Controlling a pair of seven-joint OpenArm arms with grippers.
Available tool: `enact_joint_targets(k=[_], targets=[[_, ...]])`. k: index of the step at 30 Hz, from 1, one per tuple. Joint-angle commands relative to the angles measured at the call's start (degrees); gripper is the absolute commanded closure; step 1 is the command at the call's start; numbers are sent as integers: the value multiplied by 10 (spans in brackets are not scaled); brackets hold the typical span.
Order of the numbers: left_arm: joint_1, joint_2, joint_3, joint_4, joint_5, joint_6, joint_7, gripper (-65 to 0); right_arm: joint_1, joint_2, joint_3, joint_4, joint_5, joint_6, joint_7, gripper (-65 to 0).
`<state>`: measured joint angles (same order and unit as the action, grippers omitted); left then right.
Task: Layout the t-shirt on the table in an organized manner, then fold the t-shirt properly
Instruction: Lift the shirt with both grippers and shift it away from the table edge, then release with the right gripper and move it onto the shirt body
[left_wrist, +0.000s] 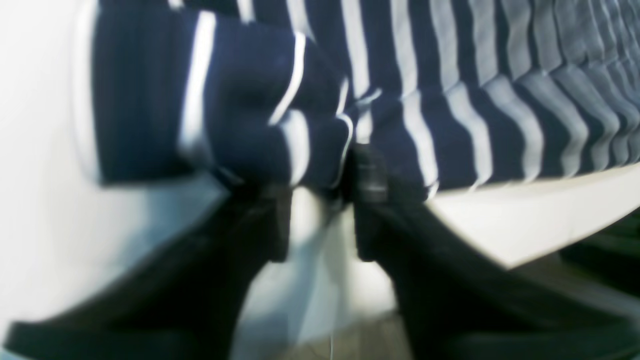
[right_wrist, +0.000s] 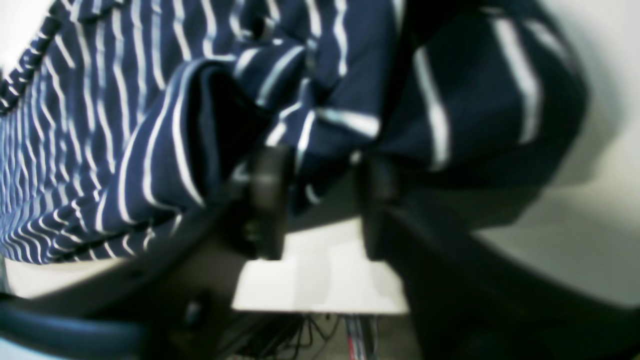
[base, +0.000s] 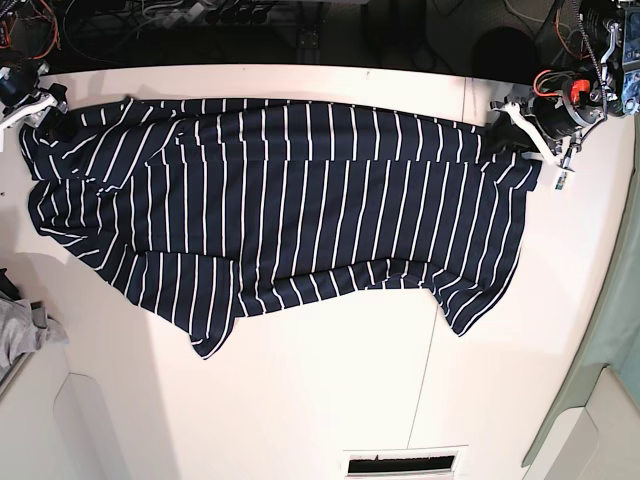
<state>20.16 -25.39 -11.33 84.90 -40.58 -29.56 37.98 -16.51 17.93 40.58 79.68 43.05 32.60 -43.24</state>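
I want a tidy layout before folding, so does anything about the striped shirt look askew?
Yes. The dark navy white-striped fabric t-shirt is spread wide on the big white table, but its near edge is uneven: two corners hang lower, and fabric bunches by the left gripper.

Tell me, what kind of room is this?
Probably a robot lab or workshop. Two robot arms, the left gripper and right gripper, work a striped t-shirt on a big white table, with tangled wires behind it.
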Motion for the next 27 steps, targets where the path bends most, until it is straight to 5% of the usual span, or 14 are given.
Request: enact_joint_targets(k=[1, 10, 18, 22, 27], targets=[[-2, -8, -4, 19, -13, -9, 10, -272, 1, 11, 9, 13, 9, 2, 5, -257], [23, -9, -49, 134, -25, -17, 41, -272, -5, 11, 84, 98, 48, 2, -33, -256], [29, -18, -64, 180, -24, -17, 28, -272, 16, 14, 84, 146, 47, 2, 3, -256], [27, -18, -64, 180, -24, -17, 8, -272, 57, 14, 27, 146, 23, 2, 26, -256], [26, -18, -64, 180, -20, -17, 4, -272, 120, 9, -118, 143, -81, 2, 85, -256]])
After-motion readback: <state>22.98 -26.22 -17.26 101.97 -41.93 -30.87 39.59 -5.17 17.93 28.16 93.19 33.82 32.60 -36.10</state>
